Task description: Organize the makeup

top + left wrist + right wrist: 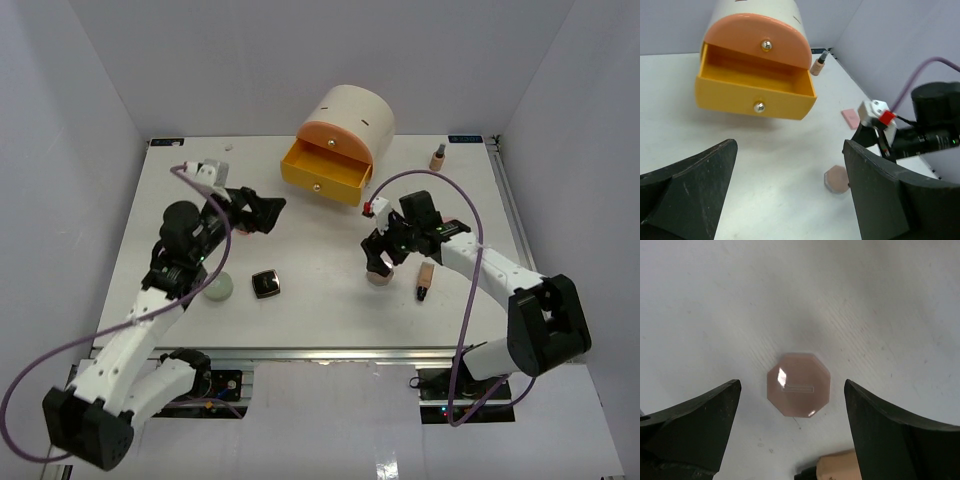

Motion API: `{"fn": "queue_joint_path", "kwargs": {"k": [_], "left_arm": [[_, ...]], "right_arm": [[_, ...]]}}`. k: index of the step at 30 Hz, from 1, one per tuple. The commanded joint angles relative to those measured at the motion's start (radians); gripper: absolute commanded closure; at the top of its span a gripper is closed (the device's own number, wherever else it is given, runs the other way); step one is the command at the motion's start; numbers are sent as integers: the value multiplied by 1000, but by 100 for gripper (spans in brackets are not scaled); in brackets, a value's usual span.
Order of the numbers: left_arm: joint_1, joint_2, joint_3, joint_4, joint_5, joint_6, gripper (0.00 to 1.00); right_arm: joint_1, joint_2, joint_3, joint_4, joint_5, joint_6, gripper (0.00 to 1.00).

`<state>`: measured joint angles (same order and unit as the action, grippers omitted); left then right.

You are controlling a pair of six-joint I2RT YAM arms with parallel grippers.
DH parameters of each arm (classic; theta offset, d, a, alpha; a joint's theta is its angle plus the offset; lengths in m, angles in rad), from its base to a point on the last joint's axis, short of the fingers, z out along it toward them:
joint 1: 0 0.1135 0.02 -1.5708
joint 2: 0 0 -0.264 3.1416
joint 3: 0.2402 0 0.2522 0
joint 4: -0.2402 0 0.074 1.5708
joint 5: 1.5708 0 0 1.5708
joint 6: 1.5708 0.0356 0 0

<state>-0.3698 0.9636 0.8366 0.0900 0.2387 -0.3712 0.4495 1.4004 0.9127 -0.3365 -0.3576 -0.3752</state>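
My right gripper [379, 262] is open and hovers just above the pink faceted jar [380, 279]. In the right wrist view the jar [805, 390] lies on the table between the open fingers [700, 425]. A tan black-capped bottle [425, 279] lies beside it, and its end also shows in the right wrist view [840, 465]. A second tan bottle [437, 158] stands at the back right. The black square compact [265, 284] and the pale green ball [218, 287] lie front left. My left gripper [266, 212] is open and empty, above the table. No black round jars show.
The cream drum [350, 115] stands at the back with its yellow drawer [325, 172] pulled out; the drawer [752, 92] looks empty in the left wrist view. A small flat pink piece [850, 116] lies near the right arm. White walls enclose the table.
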Motion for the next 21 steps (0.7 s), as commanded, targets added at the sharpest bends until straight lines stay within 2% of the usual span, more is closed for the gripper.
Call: {"fn": "queue_joint_path", "kwargs": {"k": [1,3,8,16,21], "left_arm": [[2,-190,-138,-149,-159,149,2],[2,-231,-165,-164,-199,152,2],[2,-245,-161,-163,-175,137,2],[2,-248,-157,-172,-142,118,2],[2,-249,-156,-173,-142,117,2]], "right_arm": [[85,29,57,-66,289,90,10],[129,42,52,-65,344,138,10],[155,96,43,-53,451,164,10],[155,194,61,-53,476,173,10],[155,213,58,-43,436,126,9]]}}
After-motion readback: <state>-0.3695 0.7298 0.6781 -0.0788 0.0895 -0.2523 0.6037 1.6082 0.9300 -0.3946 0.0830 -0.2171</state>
